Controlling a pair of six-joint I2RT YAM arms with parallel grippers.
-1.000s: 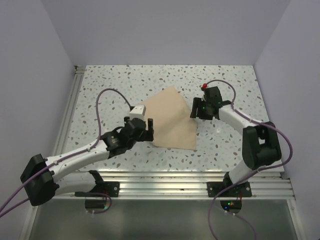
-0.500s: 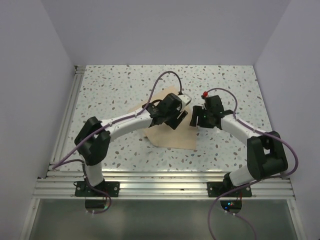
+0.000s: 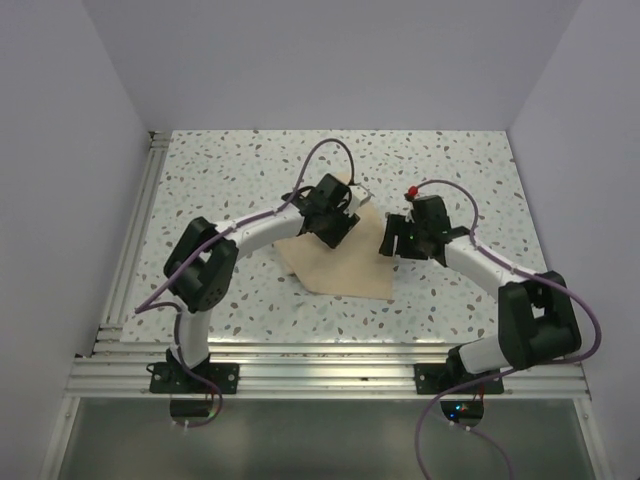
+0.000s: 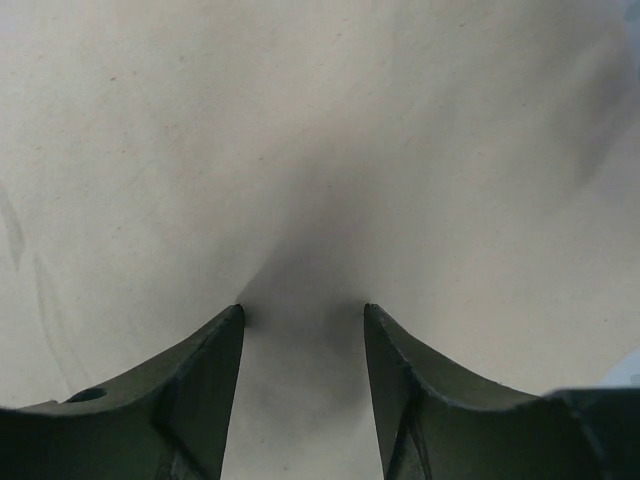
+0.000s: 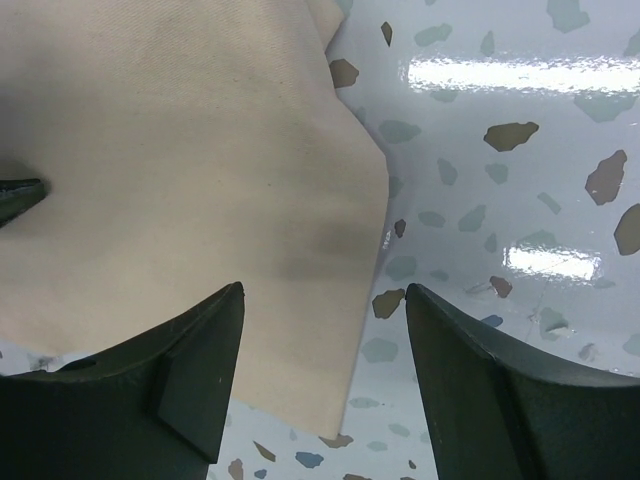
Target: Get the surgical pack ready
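Note:
The surgical pack (image 3: 345,265) is a tan cloth wrap lying folded in the middle of the speckled table; no tray or packets show. My left gripper (image 3: 337,222) is open, pressed down on the pack's far part; in the left wrist view (image 4: 303,312) its fingertips touch the cloth (image 4: 300,150), which fills the frame. My right gripper (image 3: 388,237) is open at the pack's right edge. In the right wrist view (image 5: 325,290) its fingers straddle the cloth's right edge (image 5: 250,200), one over cloth, one over table.
The speckled table (image 3: 460,170) has white walls on three sides. An aluminium rail (image 3: 330,365) runs along the near edge by the arm bases. A small white and grey piece (image 3: 358,192) shows by the left gripper at the pack's far edge.
My left arm swung from the pack's left side across it to its far part. A white piece seen by the left gripper earlier still shows there. My right gripper shifted slightly.

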